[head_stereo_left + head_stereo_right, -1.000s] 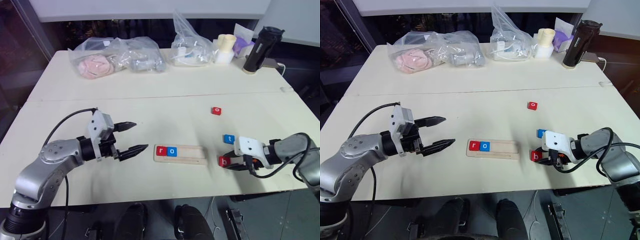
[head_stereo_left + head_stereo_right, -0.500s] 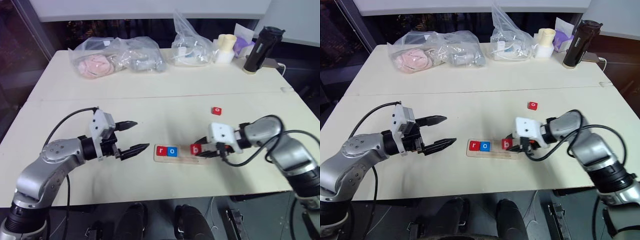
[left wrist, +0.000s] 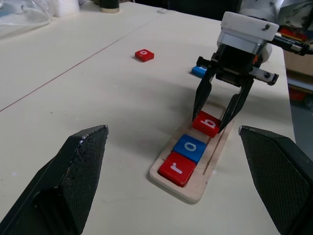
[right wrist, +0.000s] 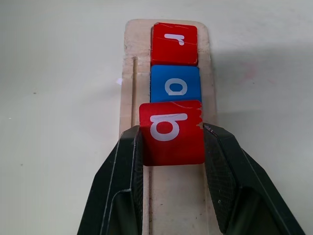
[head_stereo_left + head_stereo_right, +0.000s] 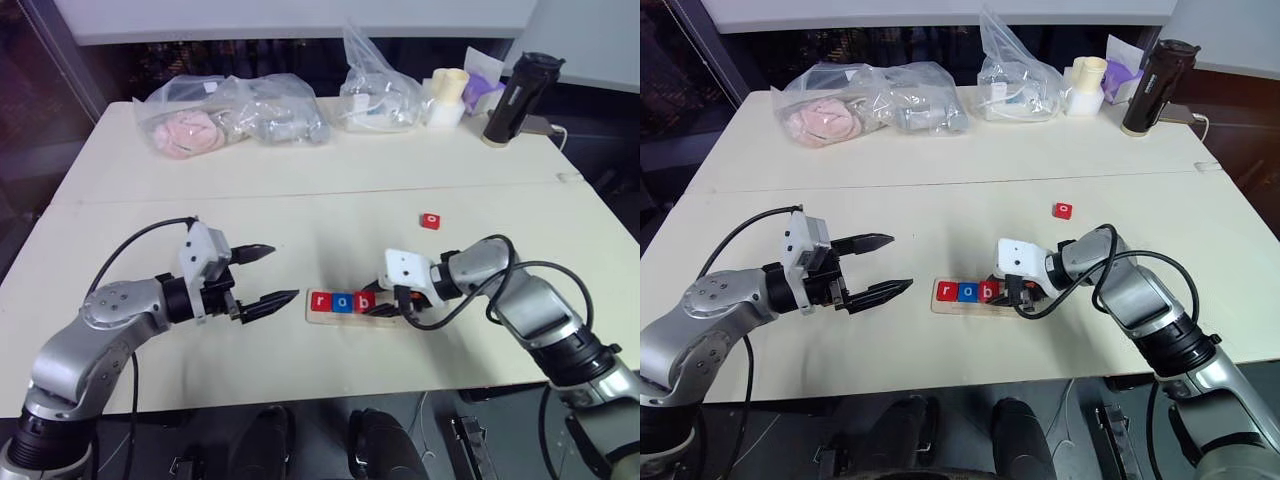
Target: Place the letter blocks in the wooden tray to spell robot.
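Letter blocks are partly placed already. On the left, the left gripper (image 5: 268, 275) hangs over the bare table (image 5: 300, 170) with its two black fingers wide apart and nothing between them, a little to the left of the wooden tray (image 5: 395, 315). At the left end of this tray lies the red block (image 3: 177, 168) with a white "r". Touching it is the blue block (image 3: 191, 147) with a white "o". Next comes the red "b" block (image 4: 171, 132), pinched between the fingers of the right gripper (image 4: 172, 147), which are closed on its two sides. This block sits over the tray slot, and its edge overlaps the blue "o" a little. To the right of the tray, further back on the table, another red block (image 5: 430, 220) with an "o" lies alone. One more blue block (image 3: 199, 71) shows behind the right gripper in the left wrist view; I cannot read its letter.
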